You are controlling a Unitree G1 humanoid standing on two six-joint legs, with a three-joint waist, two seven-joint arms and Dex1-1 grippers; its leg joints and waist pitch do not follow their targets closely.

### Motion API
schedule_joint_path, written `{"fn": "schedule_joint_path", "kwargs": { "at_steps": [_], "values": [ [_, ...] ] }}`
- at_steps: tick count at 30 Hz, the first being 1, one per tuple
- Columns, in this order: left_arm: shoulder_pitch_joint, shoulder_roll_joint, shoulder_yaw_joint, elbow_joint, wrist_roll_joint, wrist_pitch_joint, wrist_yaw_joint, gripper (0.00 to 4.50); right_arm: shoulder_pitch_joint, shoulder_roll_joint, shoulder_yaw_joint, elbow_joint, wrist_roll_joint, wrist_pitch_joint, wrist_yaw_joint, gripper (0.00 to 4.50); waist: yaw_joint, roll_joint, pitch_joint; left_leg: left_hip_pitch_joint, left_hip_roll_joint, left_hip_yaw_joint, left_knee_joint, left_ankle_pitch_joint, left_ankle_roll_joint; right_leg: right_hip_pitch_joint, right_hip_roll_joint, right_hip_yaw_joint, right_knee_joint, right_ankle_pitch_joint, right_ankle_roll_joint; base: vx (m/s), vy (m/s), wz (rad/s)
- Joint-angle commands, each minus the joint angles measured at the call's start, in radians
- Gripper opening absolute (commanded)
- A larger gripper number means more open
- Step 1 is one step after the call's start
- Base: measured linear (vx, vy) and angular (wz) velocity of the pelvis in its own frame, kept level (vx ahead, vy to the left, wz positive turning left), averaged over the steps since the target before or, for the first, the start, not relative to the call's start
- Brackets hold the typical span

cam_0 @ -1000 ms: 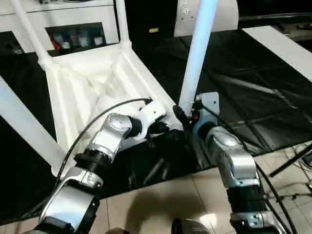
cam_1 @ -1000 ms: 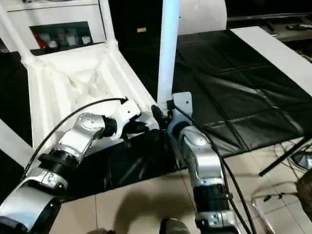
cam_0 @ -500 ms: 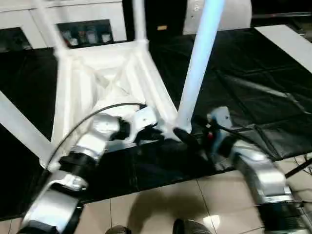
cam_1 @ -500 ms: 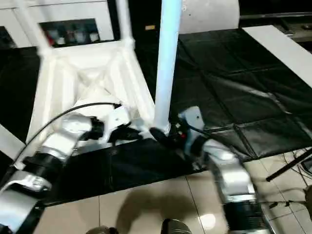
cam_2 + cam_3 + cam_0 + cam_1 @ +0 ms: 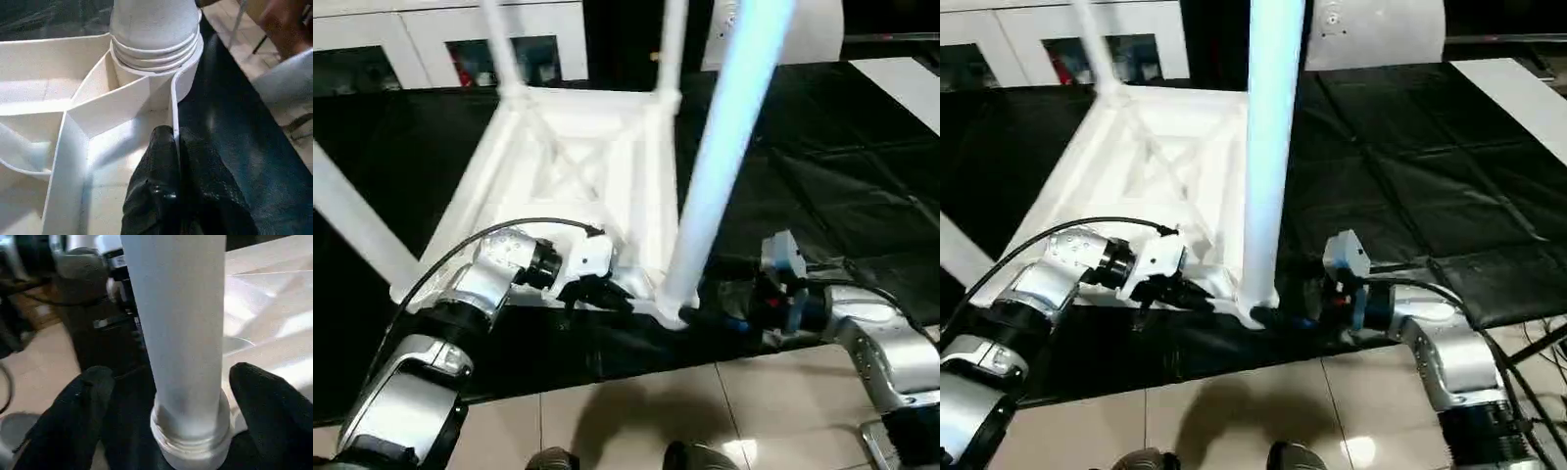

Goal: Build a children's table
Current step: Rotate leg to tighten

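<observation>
Upside-down on black sheeting, the children's table [image 5: 578, 166] is pinched at its rim by the left gripper [image 5: 175, 147]; the right gripper [image 5: 168, 396] straddles the near leg [image 5: 720, 157], jaws wide. Turning crookedly could cross-thread its socket.

Two silver robot forearms reach forward and inward from the lower corners, each ending in a gripper of two black fingers. The left gripper [image 5: 171, 196] has its fingers pinched tight on a thin white plastic rim wall [image 5: 174, 105]. The right gripper [image 5: 183, 406] points toward the left one, its fingers [image 5: 83, 416] spread wide on either side of a white tapered plastic leg [image 5: 181, 318].
</observation>
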Motion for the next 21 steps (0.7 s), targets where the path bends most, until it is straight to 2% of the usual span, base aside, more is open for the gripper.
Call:
{"fn": "schedule_joint_path", "kwargs": {
  "at_steps": [1, 5, 9, 10, 12, 15, 16, 21],
  "values": [
    [-0.012, -0.015, -0.056, 0.005, 0.01, -0.04, -0.066, 0.0, -0.018, -0.016, 0.019, 0.009, 0.014, 0.01, 0.045, 3.79, -0.001, -0.02, -0.086, -0.007, 0.064, -0.001, -0.056, 0.015, 0.175, 0.074, -0.075, 0.064, -0.055, -0.22, -0.209, 0.0, 0.0, 0.0],
    [-0.025, -0.022, -0.072, 0.02, 0.019, -0.073, -0.095, 0.0, -0.045, -0.029, 0.05, 0.041, -0.003, 0.0, 0.096, 3.45, 0.008, -0.024, -0.092, -0.008, 0.064, 0.0, -0.051, 0.052, 0.184, 0.074, -0.075, 0.064, -0.047, -0.172, -0.215, 0.0, 0.0, 0.0],
    [-0.028, -0.024, -0.085, 0.016, 0.018, -0.084, -0.124, 0.0, -0.068, -0.033, 0.072, 0.067, -0.012, -0.007, 0.129, 3.12, 0.011, -0.025, -0.093, -0.008, 0.066, 0.0, -0.051, 0.051, 0.183, 0.074, -0.076, 0.063, -0.047, -0.176, -0.217, 0.0, 0.0, 0.0],
    [-0.031, -0.025, -0.089, 0.019, 0.019, -0.094, -0.133, 0.0, -0.079, -0.037, 0.082, 0.081, -0.015, -0.015, 0.14, 2.91, 0.015, -0.026, -0.096, -0.006, 0.068, 0.0, -0.051, 0.055, 0.183, 0.073, -0.076, 0.063, -0.045, -0.168, -0.22, 0.0, 0.0, 0.0],
    [-0.035, -0.025, -0.092, 0.023, 0.02, -0.102, -0.14, 0.0, -0.086, -0.039, 0.089, 0.088, -0.015, -0.017, 0.148, 2.83, 0.017, -0.025, -0.096, -0.004, 0.069, 0.0, -0.051, 0.056, 0.181, 0.071, -0.076, 0.063, -0.045, -0.164, -0.222, 0.0, 0.0, 0.0],
    [-0.039, -0.027, -0.095, 0.029, 0.022, -0.109, -0.148, 0.0, -0.093, -0.04, 0.093, 0.093, -0.016, -0.018, 0.157, 2.56, 0.025, -0.031, -0.097, -0.004, 0.069, 0.001, -0.051, 0.04, 0.17, 0.073, -0.077, 0.064, -0.044, -0.171, -0.222, 0.0, 0.0, 0.0],
    [-0.042, -0.027, -0.096, 0.034, 0.025, -0.114, -0.153, 0.0, -0.098, -0.042, 0.098, 0.099, -0.019, -0.024, 0.164, 2.39, 0.027, -0.03, -0.097, -0.003, 0.07, 0.001, -0.051, 0.037, 0.164, 0.072, -0.077, 0.064, -0.045, -0.176, -0.22, 0.0, 0.0, 0.0],
    [-0.046, -0.028, -0.102, 0.042, 0.028, -0.124, -0.158, 0.0, -0.104, -0.044, 0.104, 0.109, -0.021, -0.028, 0.175, 2.08, 0.03, -0.032, -0.098, -0.006, 0.067, 0.002, -0.051, 0.026, 0.148, 0.075, -0.078, 0.064, -0.046, -0.192, -0.21, 0.0, 0.0, 0.0]
  ]
}}
